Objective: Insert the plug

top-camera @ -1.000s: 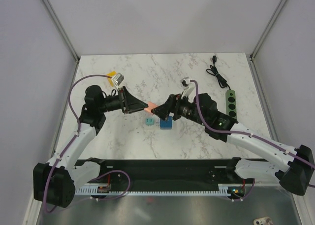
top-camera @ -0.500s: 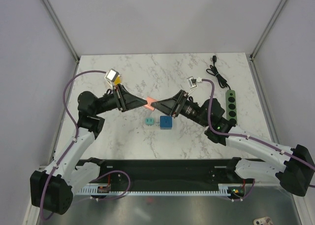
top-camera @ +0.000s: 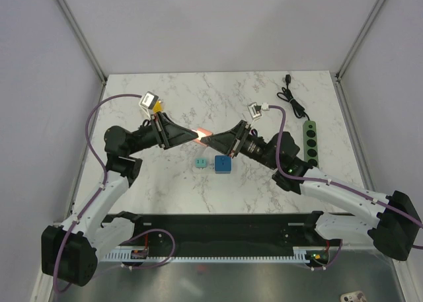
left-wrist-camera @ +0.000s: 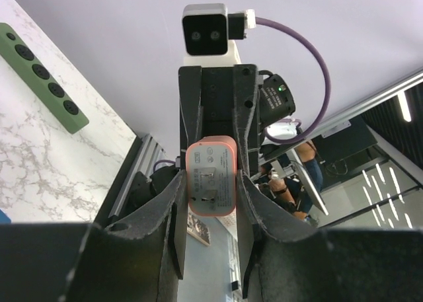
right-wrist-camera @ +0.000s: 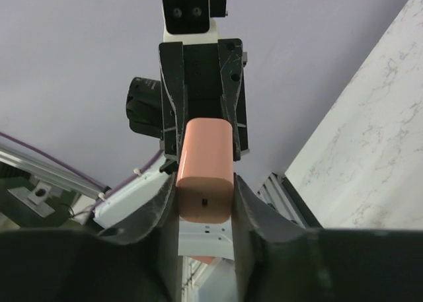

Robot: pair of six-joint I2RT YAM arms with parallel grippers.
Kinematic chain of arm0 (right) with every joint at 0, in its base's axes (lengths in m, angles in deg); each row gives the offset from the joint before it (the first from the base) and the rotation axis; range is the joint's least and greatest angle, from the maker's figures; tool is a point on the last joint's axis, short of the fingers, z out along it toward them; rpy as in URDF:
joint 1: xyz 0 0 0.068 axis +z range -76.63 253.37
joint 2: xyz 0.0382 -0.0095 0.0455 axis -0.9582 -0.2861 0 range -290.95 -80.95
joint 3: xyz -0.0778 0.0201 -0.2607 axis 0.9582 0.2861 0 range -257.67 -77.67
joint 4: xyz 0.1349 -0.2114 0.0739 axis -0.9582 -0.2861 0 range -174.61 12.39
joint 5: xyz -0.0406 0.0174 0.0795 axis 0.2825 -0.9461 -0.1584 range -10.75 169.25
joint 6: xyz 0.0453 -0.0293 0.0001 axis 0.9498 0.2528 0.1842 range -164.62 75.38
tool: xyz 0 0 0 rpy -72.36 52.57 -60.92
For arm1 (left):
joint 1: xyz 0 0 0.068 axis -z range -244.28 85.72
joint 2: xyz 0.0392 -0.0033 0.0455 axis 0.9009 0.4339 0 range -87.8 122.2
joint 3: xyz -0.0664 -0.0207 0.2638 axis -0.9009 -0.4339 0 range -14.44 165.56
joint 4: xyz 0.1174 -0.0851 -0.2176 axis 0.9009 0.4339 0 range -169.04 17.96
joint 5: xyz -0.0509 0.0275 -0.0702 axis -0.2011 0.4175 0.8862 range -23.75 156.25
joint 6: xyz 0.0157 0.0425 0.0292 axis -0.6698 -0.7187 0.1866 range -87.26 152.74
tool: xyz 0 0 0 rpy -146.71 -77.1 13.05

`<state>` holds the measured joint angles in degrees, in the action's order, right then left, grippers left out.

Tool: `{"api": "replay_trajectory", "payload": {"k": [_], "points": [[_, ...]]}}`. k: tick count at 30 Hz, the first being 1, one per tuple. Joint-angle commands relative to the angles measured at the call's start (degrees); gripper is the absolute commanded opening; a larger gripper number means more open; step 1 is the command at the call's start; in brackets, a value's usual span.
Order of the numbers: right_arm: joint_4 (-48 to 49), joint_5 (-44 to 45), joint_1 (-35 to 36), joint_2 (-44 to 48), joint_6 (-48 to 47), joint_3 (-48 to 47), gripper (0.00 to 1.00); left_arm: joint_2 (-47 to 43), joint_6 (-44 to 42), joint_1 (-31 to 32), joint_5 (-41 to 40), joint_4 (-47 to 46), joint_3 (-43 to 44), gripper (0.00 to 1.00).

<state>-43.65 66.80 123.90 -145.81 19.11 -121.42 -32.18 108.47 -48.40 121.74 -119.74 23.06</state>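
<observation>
**Two grippers are holding one pink plug in the air**

Above the middle of the marbled table (top-camera: 198, 94), the left gripper (top-camera: 197, 137) and the right gripper (top-camera: 211, 141) are meeting tip to tip. The pink plug (top-camera: 204, 133) is sitting between them, off the table surface. From the top camera I am seeing only a small pink spot where the dark fingers are meeting, and how each gripper is holding it is not clear there.

The left wrist view is giving more. The left fingers (left-wrist-camera: 173, 196) are pressing on two opposite sides of the plug. The end turned to this camera is carrying a printed label and small metal parts, too fine for me to read. Behind the plug, the other arm's fingers are reaching it from the far side.

The right wrist view is showing the opposite end, smooth and rounded with one tiny dark mark. The right fingers (right-wrist-camera: 246, 206) are lying against both sides of it, so this gripper is also clamping the plug.

The green power strip (top-camera: 310, 141) is lying flat near the right edge of the table, well apart from the plug. Its black cable (top-camera: 293, 100) is curling toward the far edge. The top view is also showing a blue cube (top-camera: 223, 164) and a small teal block (top-camera: 197, 163) just beside each other, below the two grippers.
</observation>
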Motion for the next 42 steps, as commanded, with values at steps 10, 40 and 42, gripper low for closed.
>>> {"api": "replay_trajectory", "payload": {"k": [10, 40, 42], "points": [[-7.57, 4.97, 0.28, 4.82, -6.41, -2.38, 0.0, -2.52, -4.25, 0.2, -3.98, 5.79, -2.08, 0.9], [-89.58, 22.98, -47.87, -30.12, -55.2, -44.4, 0.0, 5.11, -54.89, 0.12, -22.35, 66.02, 10.58, 1.0], [-91.77, 23.87, -49.2, -33.04, -56.33, -46.33, 0.0, 5.55, -55.07, 0.12, -21.74, 66.28, 10.49, 1.0]]}}
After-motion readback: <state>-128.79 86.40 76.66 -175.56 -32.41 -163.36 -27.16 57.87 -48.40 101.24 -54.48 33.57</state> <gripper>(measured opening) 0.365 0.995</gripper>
